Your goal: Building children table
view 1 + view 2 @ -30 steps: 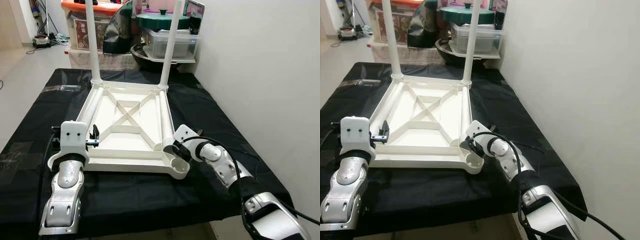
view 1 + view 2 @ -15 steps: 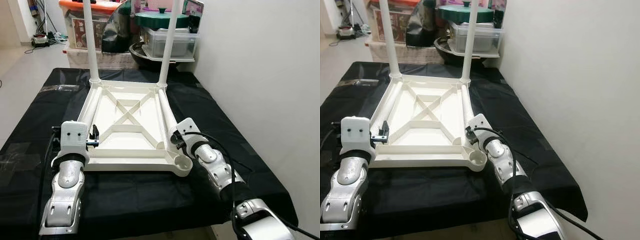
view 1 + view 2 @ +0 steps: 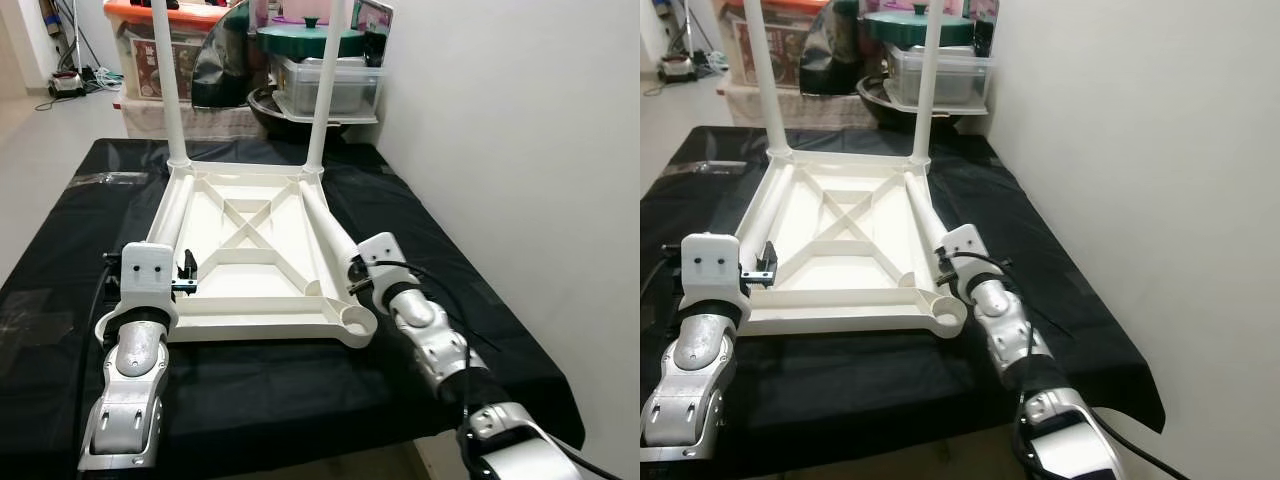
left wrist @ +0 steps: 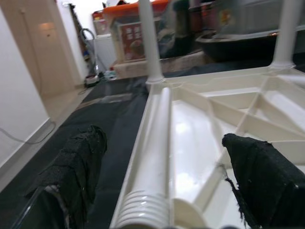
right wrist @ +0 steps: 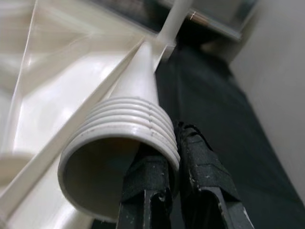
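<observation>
Right now the right hand (image 5: 176, 191) pinches the loose leg's (image 3: 328, 235) threaded rim, while the left hand (image 3: 186, 272) hovers wide beside another leg (image 4: 152, 157).

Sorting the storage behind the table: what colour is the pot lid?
The pot lid is dark green, clearest in the left eye view.

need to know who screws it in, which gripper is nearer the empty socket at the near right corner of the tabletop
Right. The right gripper is clamped on the threaded end of a loose leg just beside the socket; the left gripper is at the opposite near corner.
</observation>
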Controlling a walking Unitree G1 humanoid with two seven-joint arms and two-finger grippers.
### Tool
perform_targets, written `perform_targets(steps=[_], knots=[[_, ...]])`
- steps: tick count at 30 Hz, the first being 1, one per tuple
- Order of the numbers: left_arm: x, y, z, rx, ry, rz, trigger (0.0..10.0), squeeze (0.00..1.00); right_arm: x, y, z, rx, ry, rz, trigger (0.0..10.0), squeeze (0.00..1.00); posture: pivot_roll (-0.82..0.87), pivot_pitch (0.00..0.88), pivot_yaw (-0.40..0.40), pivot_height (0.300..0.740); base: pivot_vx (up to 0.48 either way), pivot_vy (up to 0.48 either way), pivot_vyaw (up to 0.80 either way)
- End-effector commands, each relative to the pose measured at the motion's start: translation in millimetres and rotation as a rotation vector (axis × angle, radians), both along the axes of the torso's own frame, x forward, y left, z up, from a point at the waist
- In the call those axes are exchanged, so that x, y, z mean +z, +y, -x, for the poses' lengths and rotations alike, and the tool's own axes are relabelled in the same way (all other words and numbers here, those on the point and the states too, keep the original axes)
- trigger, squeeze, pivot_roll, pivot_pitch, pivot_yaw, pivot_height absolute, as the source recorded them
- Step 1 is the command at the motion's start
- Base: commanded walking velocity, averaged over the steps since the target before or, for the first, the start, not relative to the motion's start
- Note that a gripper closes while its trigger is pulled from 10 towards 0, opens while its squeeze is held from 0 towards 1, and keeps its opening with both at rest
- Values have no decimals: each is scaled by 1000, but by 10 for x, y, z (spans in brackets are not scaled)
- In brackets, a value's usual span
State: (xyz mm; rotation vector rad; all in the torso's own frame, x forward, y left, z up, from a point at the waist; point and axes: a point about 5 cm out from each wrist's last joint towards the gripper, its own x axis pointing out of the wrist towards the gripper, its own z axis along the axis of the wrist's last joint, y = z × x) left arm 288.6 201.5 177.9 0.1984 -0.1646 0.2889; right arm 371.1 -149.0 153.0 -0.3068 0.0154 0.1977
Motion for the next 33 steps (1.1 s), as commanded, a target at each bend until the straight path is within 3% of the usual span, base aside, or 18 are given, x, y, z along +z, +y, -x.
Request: perform_targets(steps=[1, 6, 8, 9, 11, 12, 13, 14, 15, 16, 18, 19, 23, 24, 25, 27, 29, 33], knots=[[-16, -32, -8, -18, 6, 20, 10000, 0, 300, -111, 4, 12, -137, -70, 0, 0, 44, 0, -127, 740, 0, 0, 0], [-24, -14, 0, -30, 0, 68, 10000, 0, 618, -325, 95, 36, -256, -218, 0, 0, 32, 0, -119, 740, 0, 0, 0], [-25, -12, 0, -35, -1, 80, 10000, 0, 663, -348, 115, 50, -274, -256, 0, 0, 32, 0, -119, 740, 0, 0, 0], [2, -43, -2, -73, -20, 164, 10000, 0, 658, -343, 150, 94, -268, -326, 0, 0, 32, 0, -116, 740, 0, 0, 0], [2, -43, -2, -73, -20, 164, 10000, 0, 658, -343, 150, 94, -268, -326, 0, 0, 32, 0, -116, 740, 0, 0, 0], [24, -66, -3, -103, -36, 224, 10000, 0, 649, -339, 175, 126, -264, -374, 0, 0, 32, 0, -116, 740, 0, 0, 0], [90, -160, 2, -220, -67, 390, 10000, 0, 555, -241, 220, 214, -220, -442, 0, 0, 48, 0, -117, 740, 0, 0, 0], [90, -160, 2, -220, -67, 390, 10000, 0, 555, -241, 220, 214, -220, -442, 0, 0, 48, 0, -117, 740, 0, 0, 0], [146, -230, 12, -311, -94, 499, 10000, 0, 493, -171, 261, 278, -190, -489, 0, 0, 55, 0, -118, 740, 0, 0, 0], [146, -230, 12, -311, -94, 499, 10000, 0, 493, -171, 261, 278, -190, -489, 0, 0, 55, 0, -118, 740, 0, 0, 0], [268, -486, 131, -612, -135, 734, 10000, 0, 415, 152, 412, 502, -80, -632, 0, 0, 66, 0, -119, 740, 0, 0, 0], [300, -563, 183, -700, -147, 800, 10000, 0, 410, 249, 461, 571, -52, -673, 0, 0, 70, 0, -123, 740, 0, 0, 0], [300, -563, 183, -700, -147, 800, 10000, 0, 410, 249, 461, 571, -52, -673, 0, 0, 70, 0, -123, 740, 0, 0, 0], [322, -614, 218, -761, -156, 853, 10000, 0, 409, 308, 496, 616, -34, -710, 0, 0, 76, 0, -126, 740, 0, 0, 0], [322, -614, 218, -761, -156, 853, 10000, 0, 409, 308, 496, 616, -34, -710, 0, 0, 76, 0, -126, 740, 0, 0, 0], [331, -672, 217, -814, -155, 928, 10000, 0, 381, 409, 602, 749, 22, -769, 0, 0, 82, 0, -122, 740, 0, 0, 0], [331, -672, 217, -814, -155, 928, 10000, 0, 381, 409, 602, 749, 22, -769, 0, 0, 82, 0, -122, 740, 0, 0, 0], [306, -673, 188, -825, -143, 990, 10000, 0, 267, 477, 751, 879, 105, -780, 0, 0, 83, 0, -113, 740, 0, 0, 0]])
